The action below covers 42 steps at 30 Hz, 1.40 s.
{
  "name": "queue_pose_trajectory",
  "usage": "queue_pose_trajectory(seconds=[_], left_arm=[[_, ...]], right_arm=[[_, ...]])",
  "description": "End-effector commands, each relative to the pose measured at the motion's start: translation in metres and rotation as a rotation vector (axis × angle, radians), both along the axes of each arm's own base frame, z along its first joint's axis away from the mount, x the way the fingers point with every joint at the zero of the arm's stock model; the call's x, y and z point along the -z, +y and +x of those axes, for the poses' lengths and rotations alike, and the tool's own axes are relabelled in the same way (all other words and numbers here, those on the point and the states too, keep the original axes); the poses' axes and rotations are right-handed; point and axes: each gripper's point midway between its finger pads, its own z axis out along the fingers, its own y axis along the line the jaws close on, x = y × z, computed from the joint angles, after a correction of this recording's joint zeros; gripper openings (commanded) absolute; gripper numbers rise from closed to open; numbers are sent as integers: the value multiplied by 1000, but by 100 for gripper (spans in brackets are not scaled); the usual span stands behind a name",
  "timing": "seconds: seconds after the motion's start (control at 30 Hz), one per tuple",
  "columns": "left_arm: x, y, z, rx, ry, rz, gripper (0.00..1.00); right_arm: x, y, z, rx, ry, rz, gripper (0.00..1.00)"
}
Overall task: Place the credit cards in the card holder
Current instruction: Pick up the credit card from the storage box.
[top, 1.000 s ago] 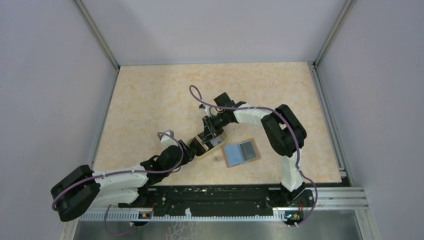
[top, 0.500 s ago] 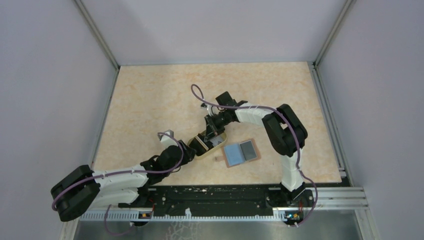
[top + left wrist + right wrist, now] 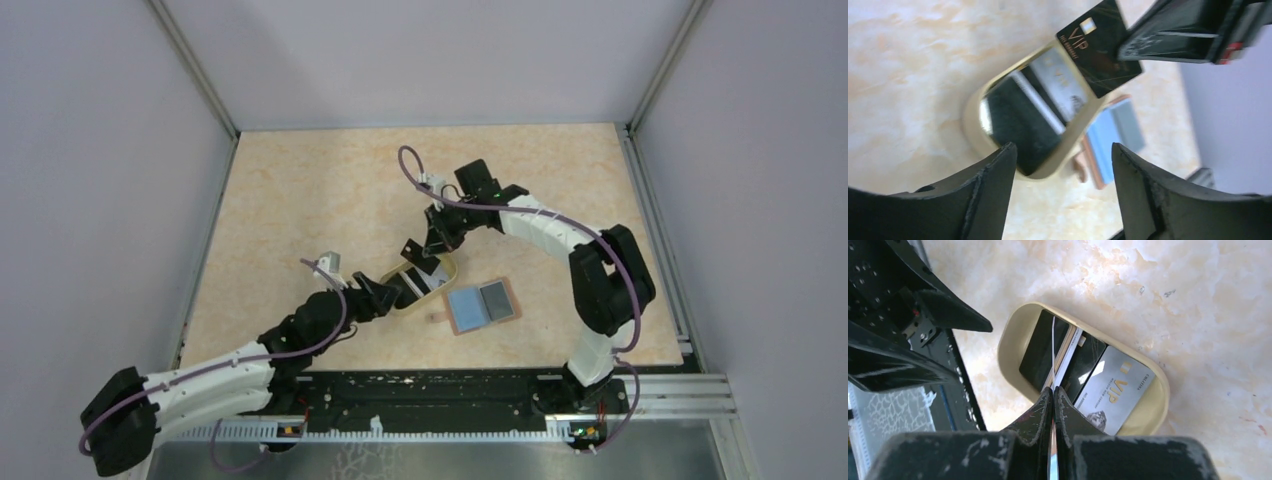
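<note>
The right pincer (image 3: 1053, 392) was clamped on a black card (image 3: 1100, 50) above the dish (image 3: 1007, 347), the left pincer (image 3: 1063, 150) held open at its left.

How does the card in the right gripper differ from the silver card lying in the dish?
Colour: the held card is black; the silver card is grey.
Pose: the held card is pinched by one edge in the shut right gripper, held up, out of the tan dish; the silver card lies flat inside the dish, beside other cards.
Shared: both read VIP and have the same rectangular shape.
</note>
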Motion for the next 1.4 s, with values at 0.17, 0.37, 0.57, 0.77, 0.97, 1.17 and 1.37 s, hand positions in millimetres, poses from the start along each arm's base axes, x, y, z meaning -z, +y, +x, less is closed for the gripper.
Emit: queue_pose_trajectory(seconds=[0.17, 0.37, 0.57, 0.77, 0.97, 1.17, 1.37], left_arm=[[-109, -25, -62, 417, -470, -332, 96], [-149, -36, -132, 792, -815, -419, 97], [-161, -43, -145, 823, -1062, -372, 96], [-175, -77, -136, 788, -1227, -230, 96], [-171, -103, -111, 758, -1149, -172, 85], [-171, -122, -103, 788, -1108, -134, 71], [-173, -128, -95, 777, -1099, -97, 54]], right_arm=[[-133, -50, -32, -217, -185, 394, 0], [-166, -78, -94, -343, -407, 509, 0], [-170, -95, -142, -429, -546, 657, 0], [-166, -103, -159, -502, -561, 704, 0], [-158, -104, -162, -518, -532, 713, 0], [-152, -106, -163, -510, -592, 706, 0], [-146, -105, -159, -493, -569, 701, 0]])
